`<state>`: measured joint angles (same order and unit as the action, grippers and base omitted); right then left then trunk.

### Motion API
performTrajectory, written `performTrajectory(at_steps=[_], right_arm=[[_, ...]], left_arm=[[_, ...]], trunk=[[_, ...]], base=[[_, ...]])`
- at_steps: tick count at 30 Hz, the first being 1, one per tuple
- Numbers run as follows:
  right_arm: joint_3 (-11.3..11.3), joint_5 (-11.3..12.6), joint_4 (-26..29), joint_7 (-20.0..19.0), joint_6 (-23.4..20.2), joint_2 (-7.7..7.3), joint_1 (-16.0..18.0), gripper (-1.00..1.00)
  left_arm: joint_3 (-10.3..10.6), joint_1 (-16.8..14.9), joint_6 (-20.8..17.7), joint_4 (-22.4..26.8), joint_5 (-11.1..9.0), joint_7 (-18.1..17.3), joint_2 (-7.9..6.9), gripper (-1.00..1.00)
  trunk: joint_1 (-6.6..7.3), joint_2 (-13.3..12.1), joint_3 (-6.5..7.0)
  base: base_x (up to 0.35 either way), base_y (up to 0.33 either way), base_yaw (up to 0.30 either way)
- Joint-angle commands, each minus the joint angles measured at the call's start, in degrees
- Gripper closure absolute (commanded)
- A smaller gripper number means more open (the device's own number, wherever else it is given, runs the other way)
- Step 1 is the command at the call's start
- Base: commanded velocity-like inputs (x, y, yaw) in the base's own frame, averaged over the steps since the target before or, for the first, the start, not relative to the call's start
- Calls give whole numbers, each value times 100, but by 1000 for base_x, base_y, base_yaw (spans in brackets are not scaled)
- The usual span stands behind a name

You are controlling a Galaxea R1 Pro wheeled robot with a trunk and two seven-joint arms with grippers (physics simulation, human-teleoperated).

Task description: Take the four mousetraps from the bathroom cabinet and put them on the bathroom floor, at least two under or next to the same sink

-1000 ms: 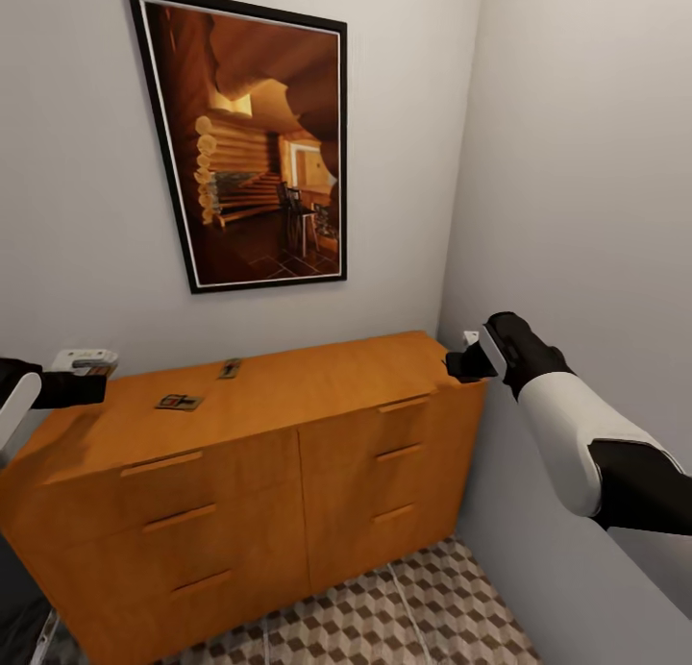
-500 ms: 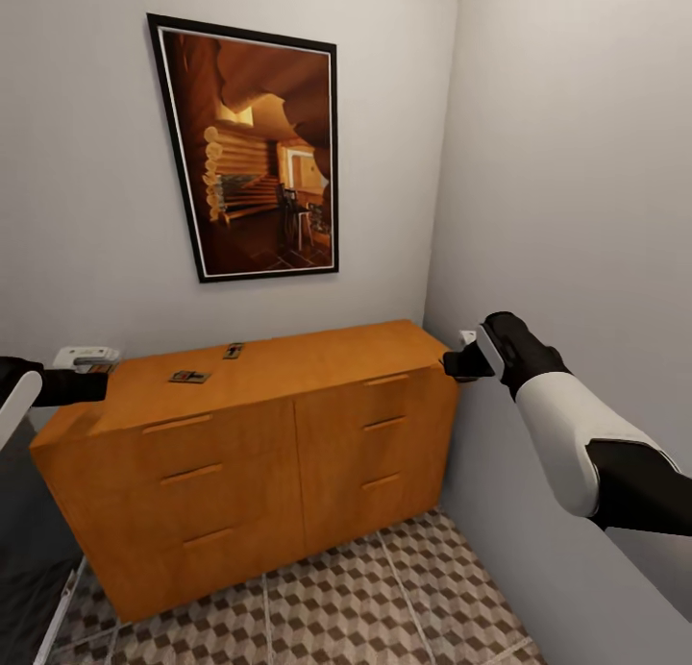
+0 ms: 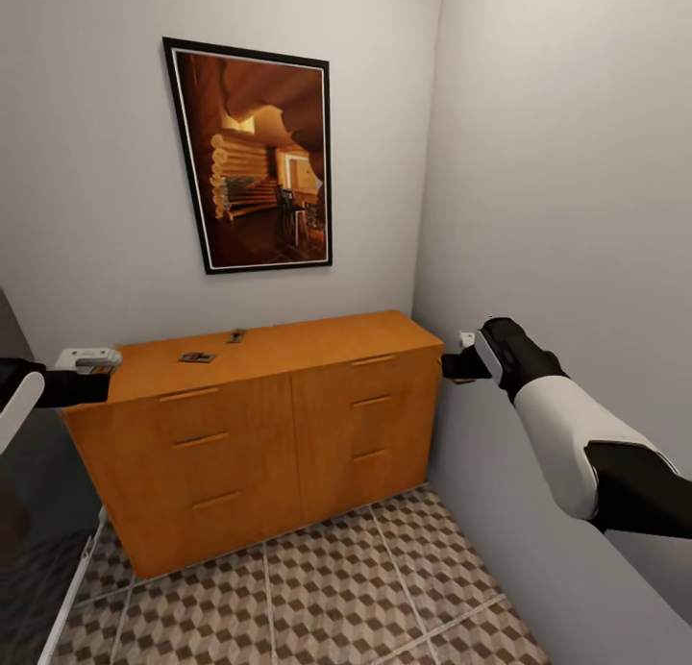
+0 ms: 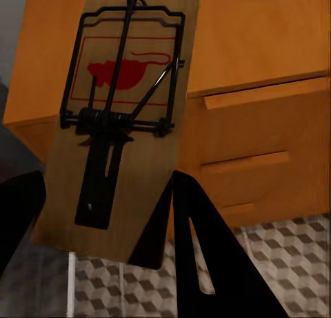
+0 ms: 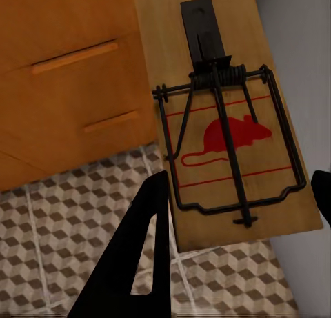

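Note:
The orange-brown cabinet [image 3: 288,425] stands against the back wall, and two mousetraps [image 3: 197,357] [image 3: 236,336] lie on its top near the left. My left gripper [image 3: 88,362] hovers off the cabinet's left end, shut on a mousetrap [image 4: 117,118] that shows clamped between black fingers [image 4: 200,249] in the left wrist view. My right gripper [image 3: 461,365] hangs just off the cabinet's right end near the side wall, shut on another mousetrap [image 5: 227,125]. The cube-patterned bathroom floor [image 3: 317,588] spreads in front of the cabinet. The bathroom sink is out of view.
A framed picture [image 3: 259,156] hangs on the wall above the cabinet. A grey side wall [image 3: 577,213] runs close along my right arm. Something dark [image 3: 19,550] fills the lower left edge. Open tiles lie before the cabinet.
The whole view has drawn back from the cabinet, which looks smaller with more floor showing: the camera moved. Both grippers stay shut on their mousetraps.

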<state>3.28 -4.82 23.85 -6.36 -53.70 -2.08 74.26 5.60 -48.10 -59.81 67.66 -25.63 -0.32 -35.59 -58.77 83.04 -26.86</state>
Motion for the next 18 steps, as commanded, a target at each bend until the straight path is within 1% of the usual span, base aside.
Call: performTrajectory(at_steps=[1, 5, 7, 8, 10, 11, 13, 14, 15, 16, 17, 18], right_arm=[[32, -46, -18, -44, 5, 3, -1, 100], [32, -45, -99, -47, 76, 33, -11, 100], [32, -45, -121, -48, 95, 99, -14, 100], [32, -45, -129, -46, 102, 163, -15, 100], [32, -50, -135, -42, 108, 240, -15, 100], [32, -59, -138, -38, 125, 324, -16, 100], [32, -69, -140, -33, 164, 411, -23, 100], [32, -76, -142, -24, 237, 497, -45, 100], [32, -79, -142, -19, 288, 543, -65, 100], [32, -81, -143, 9, 420, 649, -110, 100], [32, -81, -143, 34, 497, 707, -133, 100], [34, -72, -143, 108, 663, 829, -180, 100]], left_arm=[[12, -6, -19, -2, 5, -3, -3, 100], [12, -6, -19, -19, 5, -1, 10, 100], [12, -6, -19, -39, 5, 0, 20, 100], [13, -6, -19, -54, 5, 2, 33, 100], [14, -6, -19, -74, 6, 5, 49, 100], [16, -6, -19, -98, 6, 12, 63, 100], [20, -6, -19, -129, 6, 19, 73, 100], [30, -6, -19, -170, 6, 32, 94, 100], [37, -6, -19, -195, 6, 39, 107, 100], [59, -6, -19, -253, 6, 51, 140, 100], [73, -6, -19, -288, 7, 58, 161, 100], [95, -6, -19, -367, 12, 74, 220, 100]], trunk=[[4, 4, -7], [4, 4, -7], [4, 4, -7], [4, 4, -7], [4, 4, -7], [4, 4, -7], [4, 4, -7], [4, 4, -7], [4, 4, -7], [4, 4, -7], [4, 4, -7], [4, 4, -7]], base=[[-325, -81, 0], [-325, -81, 0], [-325, -81, 0], [-324, -81, 0], [-324, -81, 0], [-324, -81, 0], [-324, -81, 0], [-324, -81, 0], [-324, -81, 0], [-325, -82, 0], [-325, -82, 0], [-324, -82, 0]])
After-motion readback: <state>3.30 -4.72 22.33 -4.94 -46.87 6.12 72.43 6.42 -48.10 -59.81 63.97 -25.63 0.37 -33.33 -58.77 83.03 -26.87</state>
